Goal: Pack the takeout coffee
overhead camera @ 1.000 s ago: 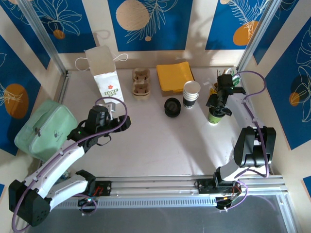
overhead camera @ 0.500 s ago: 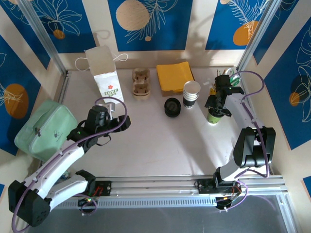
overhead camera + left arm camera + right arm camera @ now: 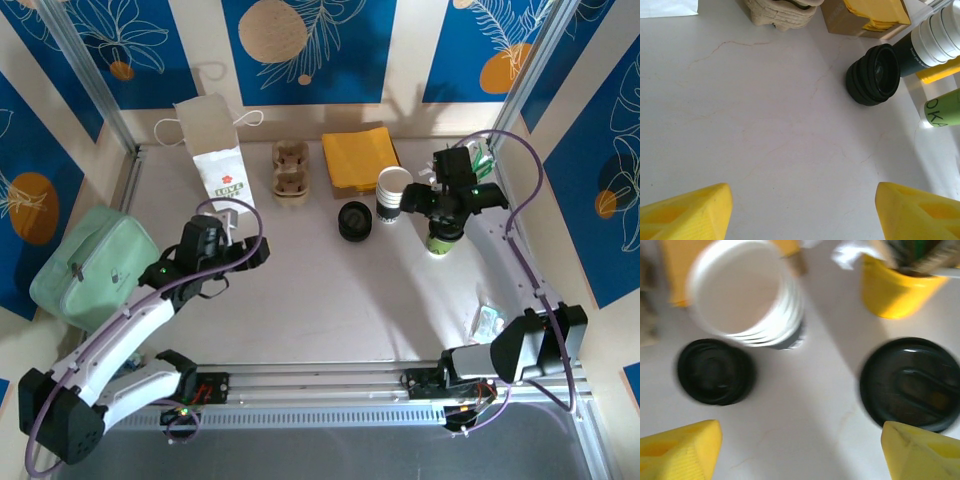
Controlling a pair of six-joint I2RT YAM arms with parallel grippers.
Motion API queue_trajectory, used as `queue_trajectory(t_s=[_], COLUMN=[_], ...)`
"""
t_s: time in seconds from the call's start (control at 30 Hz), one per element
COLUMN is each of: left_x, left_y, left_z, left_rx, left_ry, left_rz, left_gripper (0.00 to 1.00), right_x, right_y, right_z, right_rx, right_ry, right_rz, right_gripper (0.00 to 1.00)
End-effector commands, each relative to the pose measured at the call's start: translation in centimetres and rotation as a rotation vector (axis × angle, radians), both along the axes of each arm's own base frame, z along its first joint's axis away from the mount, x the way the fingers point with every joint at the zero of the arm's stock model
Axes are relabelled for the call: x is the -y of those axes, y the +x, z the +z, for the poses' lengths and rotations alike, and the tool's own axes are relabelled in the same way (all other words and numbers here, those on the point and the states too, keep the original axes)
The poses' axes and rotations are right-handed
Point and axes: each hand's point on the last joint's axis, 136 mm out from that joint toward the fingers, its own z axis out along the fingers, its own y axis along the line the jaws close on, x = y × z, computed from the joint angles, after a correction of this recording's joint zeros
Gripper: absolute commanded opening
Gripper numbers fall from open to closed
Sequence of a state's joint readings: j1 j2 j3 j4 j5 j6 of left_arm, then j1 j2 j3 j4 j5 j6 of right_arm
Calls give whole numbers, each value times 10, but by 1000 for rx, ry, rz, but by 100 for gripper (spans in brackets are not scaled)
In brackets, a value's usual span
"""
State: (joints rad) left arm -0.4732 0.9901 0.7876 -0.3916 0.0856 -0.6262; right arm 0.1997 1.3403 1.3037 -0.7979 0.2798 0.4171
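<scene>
Left pincer [image 3: 801,212] jaws spread wide, aimed down; right pincer [image 3: 800,450] likewise, arm stretched far forward

Right end effector [image 3: 438,203] has swung leftward.

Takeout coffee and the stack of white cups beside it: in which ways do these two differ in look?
The takeout coffee is closed with a round black lid; the stack of white cups is open on top. The takeout coffee is a single cup with green sides; the stack of white cups is several nested cups, white rims above a dark body. Both stand upright on the table, apart from each other.
</scene>
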Motion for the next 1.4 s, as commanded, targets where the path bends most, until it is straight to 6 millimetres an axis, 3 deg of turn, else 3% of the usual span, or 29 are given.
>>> queue_trajectory(t_s=[0.0,0.17,0.3,0.5,0.67,0.87,1.03,1.13,1.37], left_x=[5,22,45,57,54,41,34,32,36], left_y=[12,33,55,105,145,179,199,207,221], left_z=[18,18,17,2,-19,-40,-50,-56,-60], left_rx=[17,-1,-12,-37,-74,-106,-90,-78,-65], left_ry=[-2,8,29,68,89,61,31,14,4], left_rz=[-8,-7,-9,111,250,395,465,490,504], left_gripper=[74,70,67,66,66,60,51,40,38], right_x=[-47,-118,-149,-147,-147,-148,-156,-161,-165], right_y=[-4,-8,-9,-5,-9,-9,-5,-4,-2], right_z=[18,32,28,-12,-31,-53,-66,-73,-76], right_rx=[81,195,238,222,262,293,275,254,254], right_ry=[122,225,228,192,191,175,140,105,79], right_rz=[174,393,461,404,413,414,426,429,431], right_gripper=[83,82,81,81,81,81,80,80,80])
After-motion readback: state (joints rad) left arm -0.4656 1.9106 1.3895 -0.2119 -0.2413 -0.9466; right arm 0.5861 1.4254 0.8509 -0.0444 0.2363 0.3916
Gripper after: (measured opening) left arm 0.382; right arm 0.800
